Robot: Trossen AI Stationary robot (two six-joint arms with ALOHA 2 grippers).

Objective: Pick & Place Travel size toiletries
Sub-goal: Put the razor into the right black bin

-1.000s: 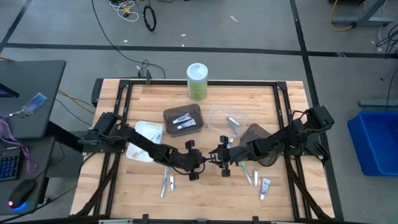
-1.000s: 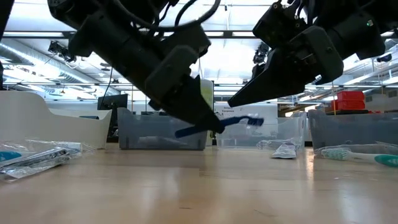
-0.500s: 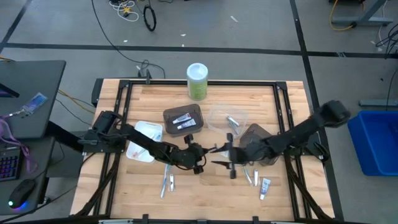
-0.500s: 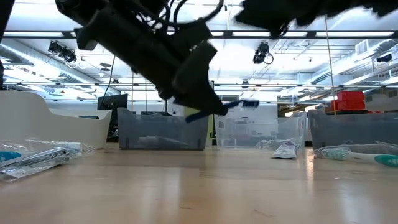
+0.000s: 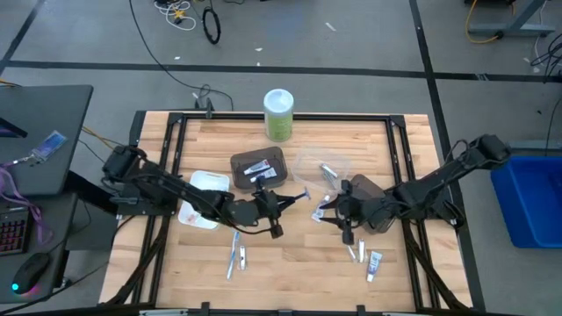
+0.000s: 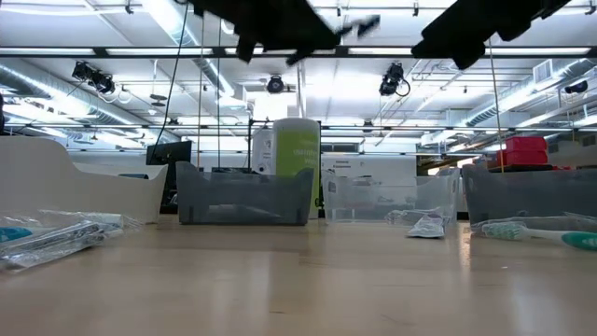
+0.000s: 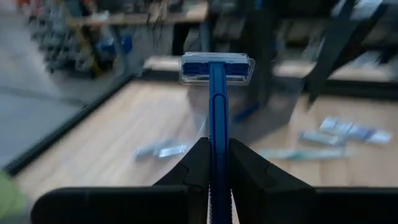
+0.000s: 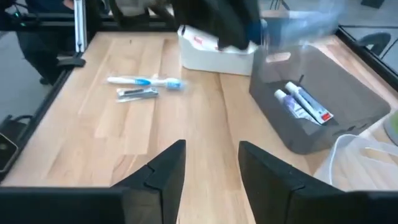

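Both grippers are aloft: left gripper [image 7: 214,165] clamps a blue razor [image 7: 216,93], right gripper [image 8: 211,165] gapes empty.

- Blue razor [image 7: 215,118]: handle's lower end hidden between the left tool's [image 7: 214,163] fingers; in the low view only a dark tip shows, the arm cut off at the top edge.
- Right tool [image 8: 211,168]: finger bases cut off by the lower edge of its wrist view.
- Left arm in the right wrist view: smeared dark shape at 12 o'clock, details unreadable.
- Packets [image 5: 237,257] on the worktop [image 5: 211,145] at 7 o'clock: too small to identify.
- Dark tray [image 5: 258,168] contents: markings illegible from above.
- Toothbrush [image 6: 536,234]: cut off at the low view's 3 o'clock edge.
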